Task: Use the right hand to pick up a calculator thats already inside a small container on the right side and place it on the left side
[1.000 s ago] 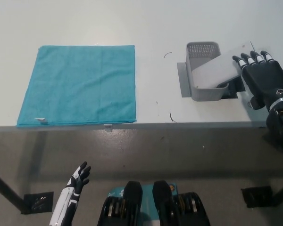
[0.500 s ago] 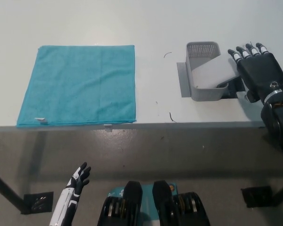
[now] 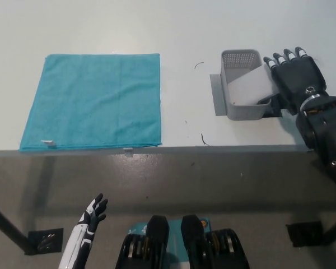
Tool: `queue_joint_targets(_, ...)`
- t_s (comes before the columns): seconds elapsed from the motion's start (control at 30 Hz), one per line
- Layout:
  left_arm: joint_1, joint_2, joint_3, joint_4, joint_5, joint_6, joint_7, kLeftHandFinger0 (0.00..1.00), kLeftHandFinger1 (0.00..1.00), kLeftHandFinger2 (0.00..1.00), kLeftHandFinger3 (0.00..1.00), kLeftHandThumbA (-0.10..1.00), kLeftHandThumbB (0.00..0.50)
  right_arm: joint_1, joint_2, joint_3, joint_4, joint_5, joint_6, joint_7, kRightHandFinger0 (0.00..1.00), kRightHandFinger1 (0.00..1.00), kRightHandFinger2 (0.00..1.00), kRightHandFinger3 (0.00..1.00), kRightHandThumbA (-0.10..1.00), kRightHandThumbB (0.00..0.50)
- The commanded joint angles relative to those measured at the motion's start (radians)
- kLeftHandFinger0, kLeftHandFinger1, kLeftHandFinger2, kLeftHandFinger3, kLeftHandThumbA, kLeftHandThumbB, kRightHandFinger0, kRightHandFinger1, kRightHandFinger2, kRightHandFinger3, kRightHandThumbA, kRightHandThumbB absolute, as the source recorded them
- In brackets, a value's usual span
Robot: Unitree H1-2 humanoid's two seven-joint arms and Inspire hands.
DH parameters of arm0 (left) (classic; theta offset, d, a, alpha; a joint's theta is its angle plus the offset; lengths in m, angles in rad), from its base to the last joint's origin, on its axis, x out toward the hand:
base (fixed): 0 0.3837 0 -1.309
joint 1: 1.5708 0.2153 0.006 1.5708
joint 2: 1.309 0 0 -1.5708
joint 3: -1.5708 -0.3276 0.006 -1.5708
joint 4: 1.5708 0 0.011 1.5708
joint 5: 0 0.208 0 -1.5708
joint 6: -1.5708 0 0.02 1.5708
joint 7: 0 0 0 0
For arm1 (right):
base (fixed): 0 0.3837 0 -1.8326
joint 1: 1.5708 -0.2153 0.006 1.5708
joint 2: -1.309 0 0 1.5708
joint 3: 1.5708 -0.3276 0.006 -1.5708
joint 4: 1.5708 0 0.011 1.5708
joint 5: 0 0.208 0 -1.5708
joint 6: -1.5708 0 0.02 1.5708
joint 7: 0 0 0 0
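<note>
— Where's your calculator [image 3: 248, 88]?
— Tilted in the small grey basket [image 3: 239, 58] at the table's [image 3: 185, 25] right, its upper end over the right rim.
— Your hands?
— Right hand [image 3: 294, 77] touches that end, grip hidden. Left hand [image 3: 93, 212] rests low, fingers spread. Teal cloth [image 3: 95, 100] lies left.

You had a white table [image 3: 185, 28] carrying everything. A teal cloth [image 3: 92, 101] lay flat on it, well apart from the black right hand's fingers [image 3: 285, 57], off toward your robot's left, its near edge close to the table's front edge. A small grey container [image 3: 242, 84] stood on the table just beside those fingers, on their left, with a flat grey piece [image 3: 217, 95] under its far-from-fingers side. A few small dark marks [image 3: 204, 139] showed on the tabletop between cloth and container.
</note>
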Motion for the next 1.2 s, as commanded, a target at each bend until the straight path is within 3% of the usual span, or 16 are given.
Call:
queue_joint_targets(0.0, 0.005, 0.005, 0.002, -0.028, -0.012, -0.043, -0.005, 1.00, 1.00, 1.00, 1.00, 1.00, 0.000, -0.092, 0.000, 0.012, 0.050, -0.019, 0.008, -0.065, 1.00, 1.00, 1.00, 1.00, 1.00, 0.477)
queue_joint_targets(0.33, 0.014, 0.007, 0.002, -0.034, -0.013, -0.046, -0.007, 1.00, 1.00, 1.00, 1.00, 1.00, 0.000, -0.160, 0.044, 0.041, 0.291, 0.016, -0.019, -0.214, 1.00, 1.00, 1.00, 1.00, 1.00, 0.472)
queue_joint_targets(0.37, 0.015, 0.007, 0.002, -0.035, -0.014, -0.045, -0.007, 1.00, 1.00, 1.00, 1.00, 1.00, 0.000, -0.173, 0.051, 0.049, 0.347, 0.017, -0.035, -0.276, 1.00, 1.00, 1.00, 1.00, 1.00, 0.444)
queue_joint_targets(0.4, 0.014, 0.008, 0.001, -0.034, -0.012, -0.045, -0.007, 1.00, 1.00, 1.00, 1.00, 1.00, 0.000, -0.197, 0.070, 0.039, 0.435, 0.044, -0.055, -0.344, 0.97, 1.00, 1.00, 1.00, 0.93, 0.367)
queue_joint_targets(0.43, 0.014, 0.008, 0.002, -0.032, -0.013, -0.045, -0.007, 1.00, 1.00, 1.00, 1.00, 1.00, 0.000, -0.203, 0.076, 0.036, 0.466, 0.053, -0.068, -0.393, 0.65, 0.71, 0.83, 1.00, 0.74, 0.231)
queue_joint_targets(0.47, 0.018, 0.007, -0.001, -0.032, -0.015, -0.044, -0.010, 1.00, 1.00, 1.00, 1.00, 1.00, 0.000, -0.203, 0.078, 0.045, 0.544, 0.045, -0.114, -0.623, 0.06, 0.12, 0.33, 0.55, 0.29, 0.324)
queue_joint_targets(0.5, 0.019, 0.007, -0.002, -0.032, -0.011, -0.045, -0.010, 1.00, 1.00, 1.00, 1.00, 1.00, 0.000, -0.203, 0.078, 0.050, 0.580, 0.041, -0.137, -0.726, 0.01, 0.02, 0.15, 0.34, 0.17, 0.320)
queue_joint_targets(0.53, 0.009, 0.010, -0.001, -0.031, -0.010, -0.042, -0.010, 1.00, 1.00, 1.00, 1.00, 1.00, 0.000, -0.209, 0.078, 0.039, 0.598, 0.056, -0.156, -0.762, 0.00, 0.00, 0.06, 0.20, 0.06, 0.320)
queue_joint_targets(0.63, 0.009, 0.009, 0.000, -0.036, 0.000, -0.030, -0.004, 1.00, 1.00, 1.00, 1.00, 1.00, 0.000, -0.202, 0.071, 0.004, 0.597, 0.101, -0.219, -0.820, 0.00, 0.00, 0.17, 0.12, -0.09, 0.319)
queue_joint_targets(0.7, 0.006, 0.009, -0.001, -0.031, -0.010, -0.037, -0.010, 1.00, 1.00, 1.00, 1.00, 1.00, 0.000, -0.206, 0.066, 0.005, 0.608, 0.103, -0.227, -0.838, 0.00, 0.11, 0.38, 0.07, -0.10, 0.275)
queue_joint_targets(0.73, 0.006, 0.009, -0.001, -0.031, -0.011, -0.038, -0.010, 1.00, 1.00, 1.00, 1.00, 1.00, 0.000, -0.207, 0.066, 0.007, 0.613, 0.104, -0.228, -0.844, 0.00, 0.12, 0.40, 0.07, -0.10, 0.232)
queue_joint_targets(0.83, 0.003, 0.008, 0.001, -0.031, -0.013, -0.037, -0.009, 1.00, 1.00, 1.00, 1.00, 1.00, 0.000, -0.208, 0.053, -0.007, 0.625, 0.126, -0.269, -0.912, 0.00, 0.16, 0.53, 0.08, -0.10, 0.218)
queue_joint_targets(0.9, 0.002, 0.011, -0.001, -0.031, -0.010, -0.033, -0.010, 1.00, 1.00, 1.00, 1.00, 1.00, 0.000, -0.208, 0.050, -0.014, 0.632, 0.134, -0.275, -0.945, 0.00, 0.15, 0.52, 0.08, -0.10, 0.198)
queue_joint_targets(0.97, 0.003, 0.012, -0.002, -0.036, -0.005, -0.024, -0.009, 1.00, 1.00, 1.00, 1.00, 1.00, 0.000, -0.211, 0.047, -0.013, 0.644, 0.134, -0.270, -0.968, 0.00, 0.15, 0.52, 0.10, -0.10, 0.116)
queue_joint_targets(1.03, 0.001, 0.013, -0.004, -0.035, 0.003, -0.024, -0.007, 1.00, 1.00, 1.00, 1.00, 1.00, 0.000, -0.207, 0.046, -0.042, 0.633, 0.173, -0.291, -0.954, 0.00, 0.17, 0.56, 0.13, -0.10, 0.079)
queue_joint_targets(1.17, 0.002, 0.014, -0.005, -0.037, -0.007, -0.024, -0.011, 1.00, 1.00, 1.00, 1.00, 1.00, 0.000, -0.202, 0.054, -0.139, 0.629, 0.290, -0.396, -0.938, 0.00, 0.23, 0.60, 0.08, -0.10, 0.127)
